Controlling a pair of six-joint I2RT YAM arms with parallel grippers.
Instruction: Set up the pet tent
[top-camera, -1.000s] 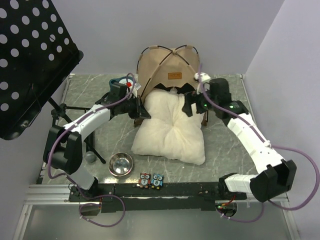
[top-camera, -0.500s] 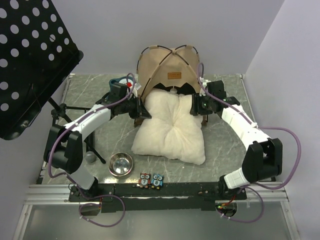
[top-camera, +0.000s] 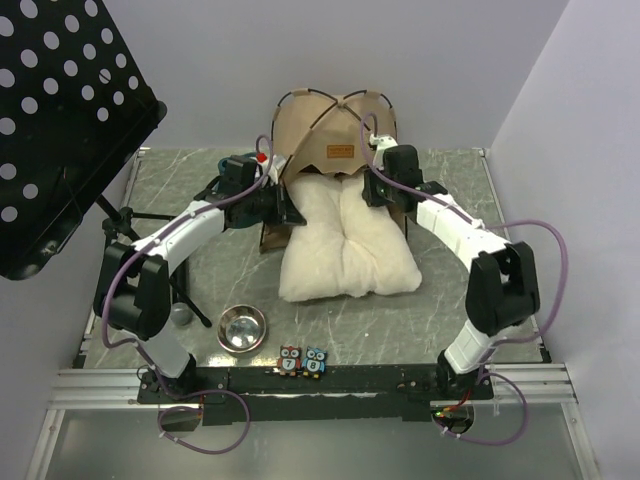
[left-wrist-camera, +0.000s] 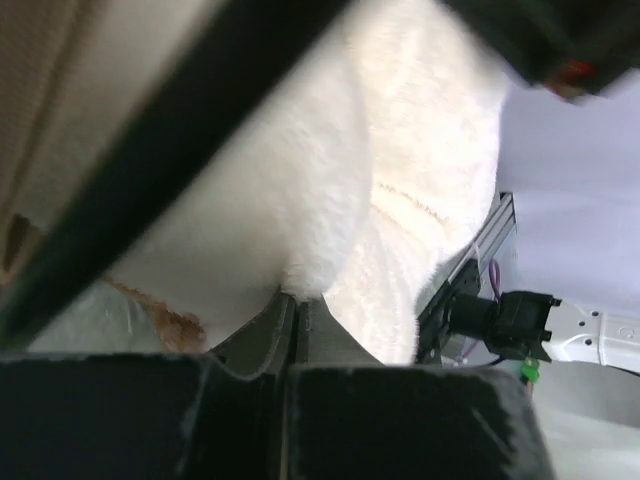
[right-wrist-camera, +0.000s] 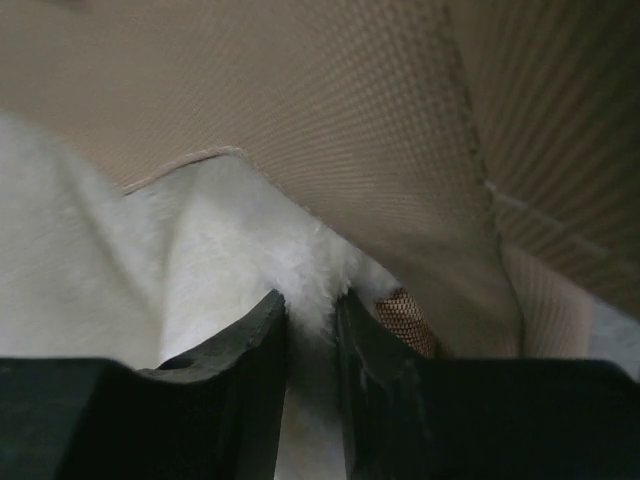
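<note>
The pet tent (top-camera: 335, 130) stands at the back of the table, tan fabric with thin black poles and a brown label (top-camera: 341, 152). A white fluffy cushion (top-camera: 345, 245) lies bunched lengthwise, its far end in the tent's mouth. My left gripper (top-camera: 285, 208) is shut on the cushion's far left edge; the left wrist view shows fluff (left-wrist-camera: 330, 200) pinched at the tips of the left gripper (left-wrist-camera: 297, 298). At the cushion's far right corner my right gripper (top-camera: 374, 190) is shut on it. The right wrist view shows white pile (right-wrist-camera: 250, 230) between the fingers of the right gripper (right-wrist-camera: 312, 300), under the tan tent wall (right-wrist-camera: 330, 110).
A blue pet bowl stand (top-camera: 238, 165) sits behind the left arm. A metal bowl (top-camera: 242, 328), a small grey ball (top-camera: 180, 314) and two owl figures (top-camera: 302, 360) lie near the front. A black perforated stand (top-camera: 60, 120) overhangs the left side.
The right gripper closed on the cushion's right corner. Both arms moved toward the tent, carrying the cushion's far end into its mouth; the cushion bunched narrower.
</note>
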